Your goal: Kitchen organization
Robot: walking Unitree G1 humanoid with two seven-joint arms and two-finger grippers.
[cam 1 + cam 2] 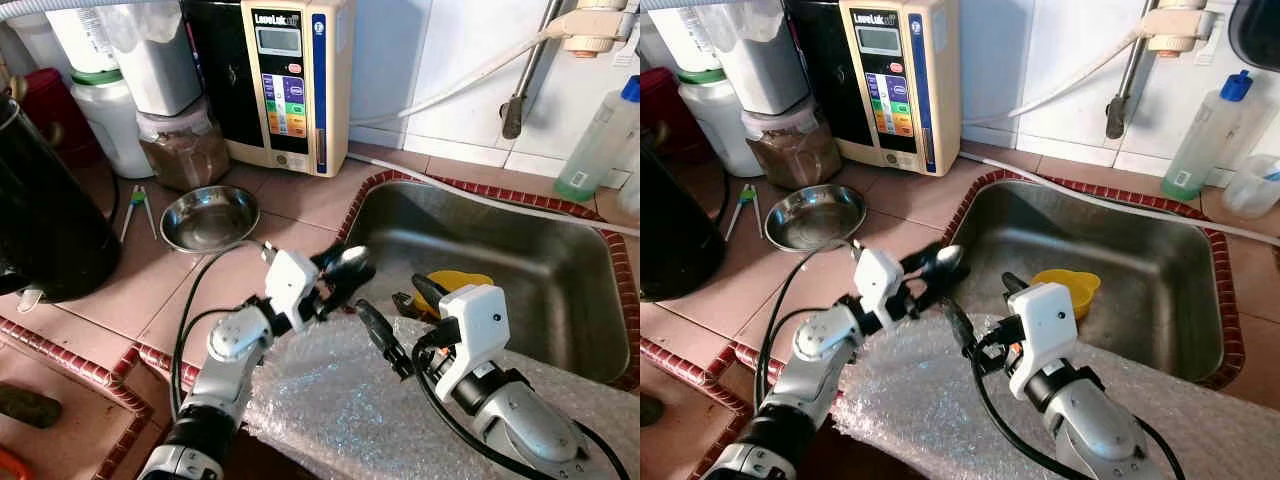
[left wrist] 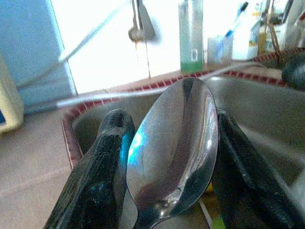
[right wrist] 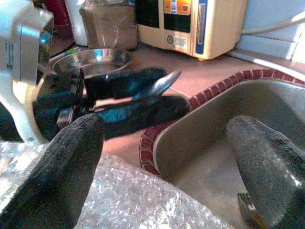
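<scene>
Mid-carry step: left gripper [image 1: 335, 275] has a metal spoon [image 1: 348, 262] clamped between its two black fingers [image 2: 97, 176], bowl end sticking out past the tips. Sits centre of frame, over the tiled worktop [image 1: 290, 200] right at the left rim of the sink [image 1: 560, 300]. In the left wrist view the spoon bowl lies squarely between the fingers, one on each side, both touching it.

Right gripper [image 1: 385, 335] is lower centre, over the bubble wrap [image 1: 330, 400] at the sink's near edge, fingers spread wide with nothing between them, just beside the left gripper.

Likely next: put the spoon down somewhere. Steel bowl [image 1: 208, 217] at centre left of the worktop is one candidate; the sink, with a yellow cup [image 1: 455, 285] in it, is the other. Cannot tell which is intended. Either way, the move calls for swinging the left arm over the target and lowering before letting go, since the spoon will clatter or bounce if dropped from height.
</scene>
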